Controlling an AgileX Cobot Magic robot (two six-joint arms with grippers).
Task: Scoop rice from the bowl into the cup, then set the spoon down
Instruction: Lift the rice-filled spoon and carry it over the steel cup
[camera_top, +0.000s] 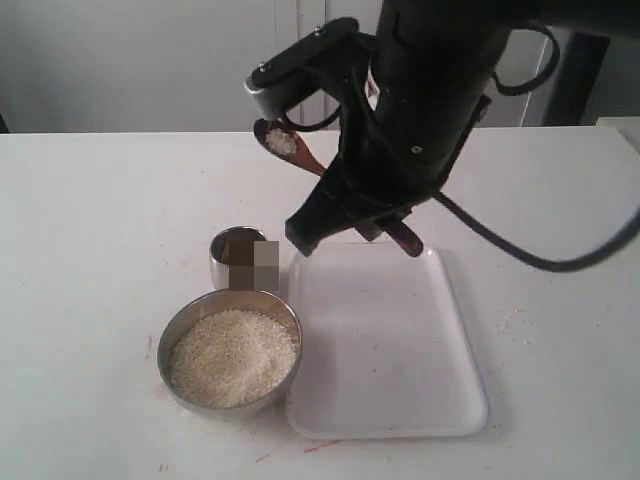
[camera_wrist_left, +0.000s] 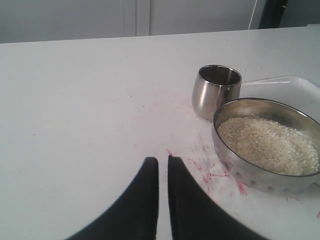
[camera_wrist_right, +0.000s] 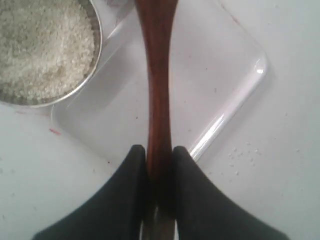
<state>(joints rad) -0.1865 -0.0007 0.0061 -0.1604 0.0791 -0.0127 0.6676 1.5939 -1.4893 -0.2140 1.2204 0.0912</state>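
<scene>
1. The right gripper (camera_wrist_right: 159, 150) was clenched on the handle of the spoon (camera_wrist_right: 157, 75), with its two black fingers pressing the dark wood from either side.
2. In the exterior view the spoon was held in the air at a slant, scoop end highest. A small heap of rice (camera_top: 281, 141) lay in the scoop.
3. The scoop hung above the table (camera_top: 100, 220), on the far side of the cup (camera_wrist_left: 216, 92) and not touching it. The handle's free end stuck out below the gripper, over the far edge of the tray (camera_top: 385, 400).
4. The right wrist view showed the handle running out over the bare white tray, with the bowl (camera_wrist_left: 245, 175) off to one side of it.
5. The bowl stood on the table, filled only partway with rice. One side of it was touching or almost touching the tray's edge.
6. The cup stood upright on the table just beside the bowl, on its far side and near the tray's corner. Its inside was dark, and I could not tell whether any rice lay in it.
7. The left gripper (camera_wrist_left: 162, 160) hovered low over the bare table, near the bowl. Its fingers were drawn together with only a thin slit between them, and they grasped nothing.
8. Faint red marks showed on the table next to the bowl.
</scene>
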